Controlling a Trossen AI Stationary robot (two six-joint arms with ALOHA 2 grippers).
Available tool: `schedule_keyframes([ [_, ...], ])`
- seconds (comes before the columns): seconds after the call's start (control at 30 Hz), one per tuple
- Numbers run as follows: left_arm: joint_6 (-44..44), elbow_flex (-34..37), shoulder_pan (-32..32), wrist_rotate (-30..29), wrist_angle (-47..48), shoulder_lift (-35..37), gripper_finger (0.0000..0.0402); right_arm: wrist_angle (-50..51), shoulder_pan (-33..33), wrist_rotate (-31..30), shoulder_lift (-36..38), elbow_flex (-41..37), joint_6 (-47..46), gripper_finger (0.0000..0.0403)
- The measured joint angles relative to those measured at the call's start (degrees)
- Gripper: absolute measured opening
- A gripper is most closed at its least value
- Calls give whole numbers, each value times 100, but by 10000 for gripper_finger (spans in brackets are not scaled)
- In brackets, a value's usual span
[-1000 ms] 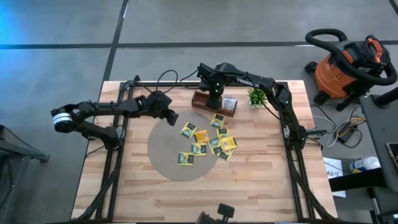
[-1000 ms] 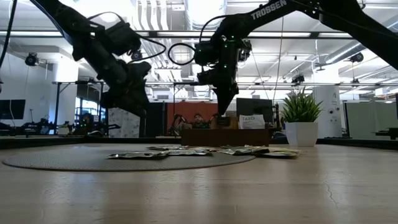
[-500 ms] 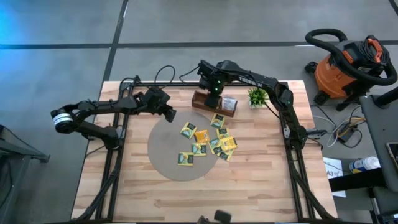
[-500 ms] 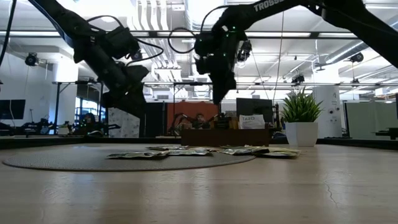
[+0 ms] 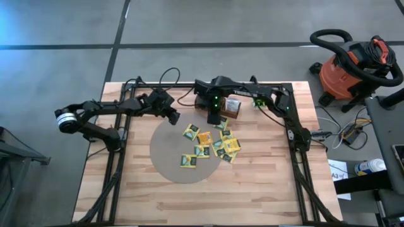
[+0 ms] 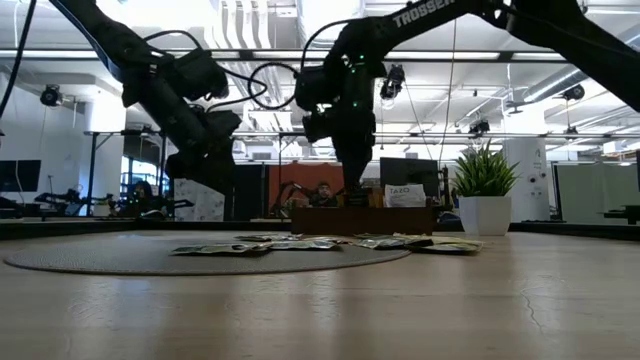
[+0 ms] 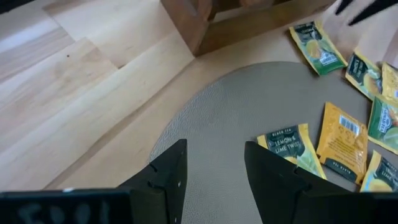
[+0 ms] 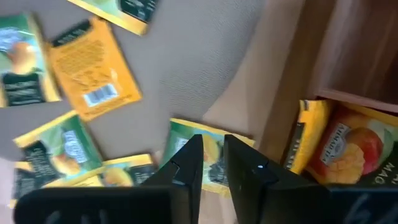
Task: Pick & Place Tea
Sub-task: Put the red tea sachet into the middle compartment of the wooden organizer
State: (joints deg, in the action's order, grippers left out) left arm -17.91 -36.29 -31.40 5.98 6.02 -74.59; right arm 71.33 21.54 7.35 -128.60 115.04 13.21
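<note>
1. The right gripper (image 5: 213, 117) hung low at the front edge of the wooden tray (image 5: 233, 108). Its two fingers were only a little apart, and nothing was between them.
2. Right under it lay one green sachet (image 8: 183, 129), flat on the round mat (image 5: 165, 151), just beside the tray wall (image 8: 348, 56).
3. The other loose tea sachets (image 5: 211, 144) lay scattered on the mat, some on top of each other. A few orange-red sachets (image 8: 348, 149) already stood in the tray.
4. The next step looked like picking up one of the loose sachets. To do it well, the fingers needed to open wider first – the gap looked too small to fit over the sachet.
5. A flat paper sachet is hard to grab, so it was best to come straight down over one edge, press lightly, then squeeze.
6. The gripper had to stay clear of the tray wall, or it could bump it.
7. The left gripper (image 7: 214, 155) waited over the far side of the mat, fingers partly open and empty.
</note>
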Motion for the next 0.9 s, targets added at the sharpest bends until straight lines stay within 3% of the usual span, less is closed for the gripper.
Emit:
schedule_keyframes([
  [0.53,-451,0,7,0,-2,0,154,-125,760,-933,-63,-25,504,43],
  [0.77,-615,0,4,-2,-16,0,154,-124,1079,-857,-31,217,346,43],
  [0.9,-625,0,0,-6,-135,0,154,-116,1080,-395,82,346,346,43],
])
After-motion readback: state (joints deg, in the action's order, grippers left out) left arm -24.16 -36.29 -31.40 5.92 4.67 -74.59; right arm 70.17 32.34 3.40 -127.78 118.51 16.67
